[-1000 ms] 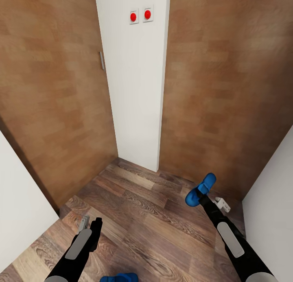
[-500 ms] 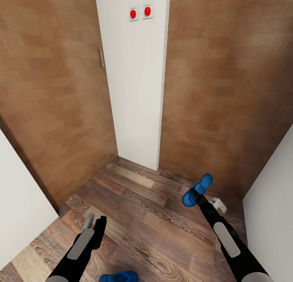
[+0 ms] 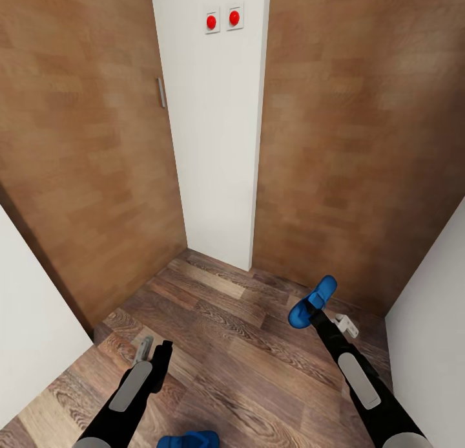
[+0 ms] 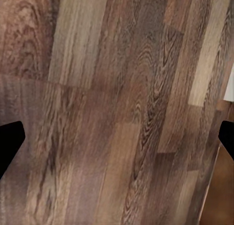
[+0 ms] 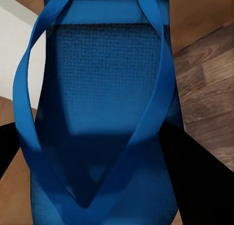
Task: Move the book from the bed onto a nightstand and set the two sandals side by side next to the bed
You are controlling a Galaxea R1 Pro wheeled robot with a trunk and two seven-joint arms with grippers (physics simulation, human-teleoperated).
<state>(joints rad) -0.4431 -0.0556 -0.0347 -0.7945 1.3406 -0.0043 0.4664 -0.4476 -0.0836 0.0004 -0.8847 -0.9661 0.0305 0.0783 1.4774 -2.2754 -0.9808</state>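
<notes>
The right gripper (image 3: 314, 308) is shut tight on a blue sandal (image 3: 313, 300), holding it up off the floor (image 3: 245, 344). In the right wrist view the sandal (image 5: 102, 113) sits between the two dark fingers, straps facing the camera. The left gripper (image 3: 154, 352) is open and holds nothing, with only wood planks under it. The other sandal (image 3: 188, 440) lies on the floor by the robot's base. To do this well, keep the squeeze firm and turn slowly toward the bed, away from the doors (image 3: 84, 150). Since a second ago, both arms have stayed almost still.
</notes>
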